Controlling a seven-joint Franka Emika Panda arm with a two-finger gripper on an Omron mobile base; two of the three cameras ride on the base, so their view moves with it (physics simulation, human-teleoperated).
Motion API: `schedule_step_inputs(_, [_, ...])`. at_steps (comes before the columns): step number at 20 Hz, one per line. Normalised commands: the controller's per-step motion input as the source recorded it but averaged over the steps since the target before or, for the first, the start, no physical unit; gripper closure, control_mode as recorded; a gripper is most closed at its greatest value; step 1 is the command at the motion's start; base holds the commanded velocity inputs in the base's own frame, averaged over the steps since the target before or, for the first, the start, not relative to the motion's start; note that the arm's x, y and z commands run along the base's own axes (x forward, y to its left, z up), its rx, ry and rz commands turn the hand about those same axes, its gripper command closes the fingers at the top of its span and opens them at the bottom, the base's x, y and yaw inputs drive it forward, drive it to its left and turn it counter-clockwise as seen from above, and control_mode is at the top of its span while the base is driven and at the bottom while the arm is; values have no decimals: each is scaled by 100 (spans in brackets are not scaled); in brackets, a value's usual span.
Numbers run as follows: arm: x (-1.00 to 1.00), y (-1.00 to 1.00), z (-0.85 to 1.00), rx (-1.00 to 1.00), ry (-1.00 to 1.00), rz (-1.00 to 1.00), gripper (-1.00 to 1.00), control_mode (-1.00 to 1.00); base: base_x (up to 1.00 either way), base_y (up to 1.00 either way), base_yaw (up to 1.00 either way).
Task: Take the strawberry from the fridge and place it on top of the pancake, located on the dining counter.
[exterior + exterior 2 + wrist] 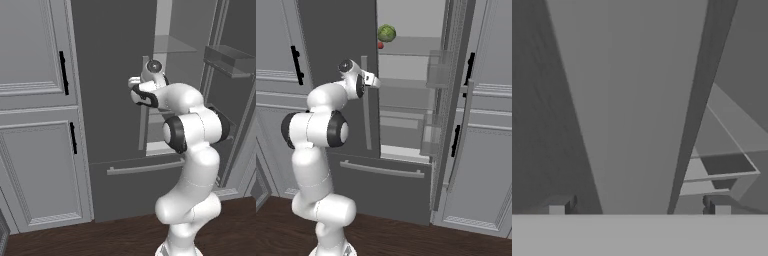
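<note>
Early stage: fridge (336, 50) door open, strawberry (380, 45) not yet grasped.
The gripper (639, 206) stands with jaws fully apart and empty, apparently close to the door's bar handle (632, 105). The strawberry rests on an upper shelf (408, 47) beside a green leafy ball (386, 33); reach, grasp, transport and placement remain.

Ahead of my pincer (639, 207) the fridge (112, 100) door is showing as matt dark grey, smooth like painted metal, its bar handle (629, 100) looking like brushed steel. Beyond it, clear glass shelves (406, 85) are glinting. Above, the strawberry (380, 45) is looking glossy red. Below me, dark wood flooring (100, 235) is shining faintly.
</note>
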Motion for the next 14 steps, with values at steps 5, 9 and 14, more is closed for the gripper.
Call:
schedule_step_inputs(5, [45, 0, -12, 0, -2, 0, -100, -100, 0, 0, 0])
schedule_step_inputs(9, [44, 0, -15, 0, -11, 0, -100, -100, 0, 0, 0])
schedule_step_inputs(14, [25, 0, -1, 0, -5, 0, 100, -100, 0, 0, 0])
